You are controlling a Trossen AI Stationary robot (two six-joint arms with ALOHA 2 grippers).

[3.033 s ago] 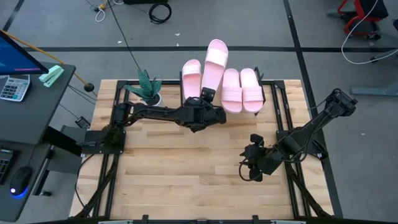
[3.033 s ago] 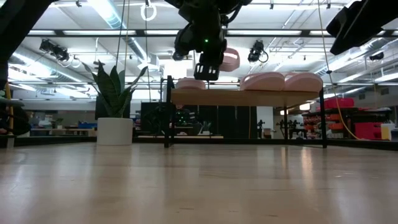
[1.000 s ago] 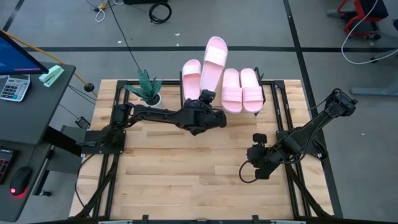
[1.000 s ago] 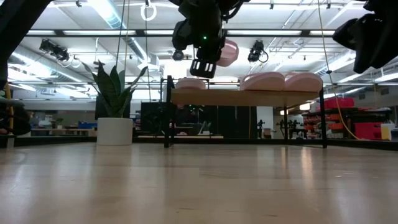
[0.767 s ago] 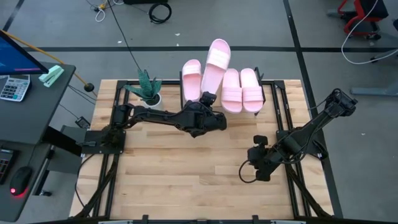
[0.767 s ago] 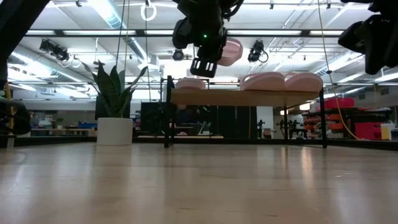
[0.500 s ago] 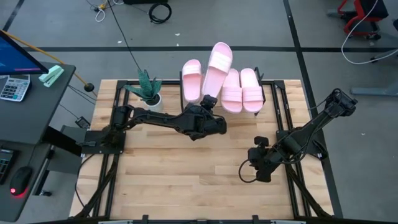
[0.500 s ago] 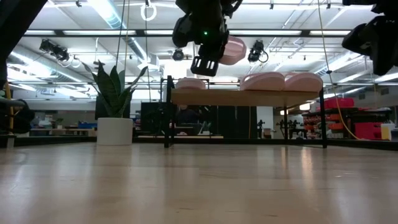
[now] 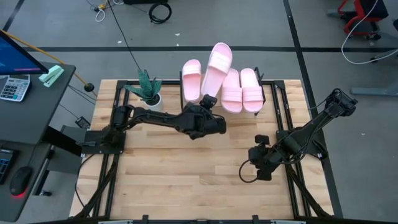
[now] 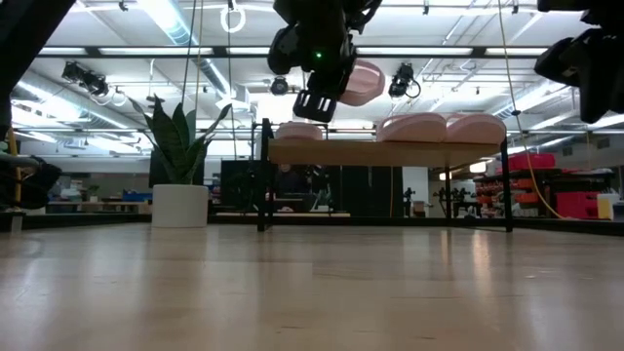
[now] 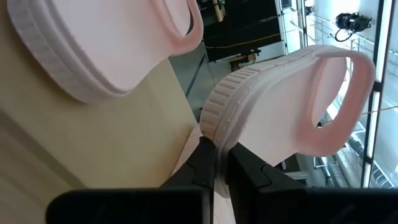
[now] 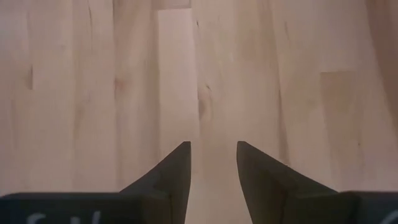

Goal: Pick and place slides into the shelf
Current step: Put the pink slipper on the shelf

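The shelf (image 10: 390, 153) stands at the table's far edge, and three pale pink slides rest sole-down on its wood top: one at the left (image 9: 191, 79), two at the right (image 9: 232, 91) (image 9: 251, 88). Another slide (image 9: 217, 66) hangs above the shelf between them, its toe slanting toward the far right. My left gripper (image 9: 207, 102) is shut on its near end. My right gripper (image 9: 257, 167) hovers open over bare table near the right edge, fingers apart (image 12: 211, 163). My left gripper pinches the ribbed rim of the sole at the slide's near end (image 11: 214, 127) between its two fingers. The fingers come nearly level from the table's near side, along the slide's length. The slide (image 10: 361, 82) is lifted clear above the shelf top, strap upward.
A potted plant (image 9: 148, 92) stands at the far left of the table, beside the shelf. The wooden tabletop (image 9: 186, 168) stretches bare between the arms. A desk with a keyboard and monitor lies beyond the table's left edge.
My left gripper has turned the held slide slightly: its toe has swung toward the table's right, toward the two right-hand slides, while the pinched end has stayed almost where it was. The slide stays clear of the shelf.
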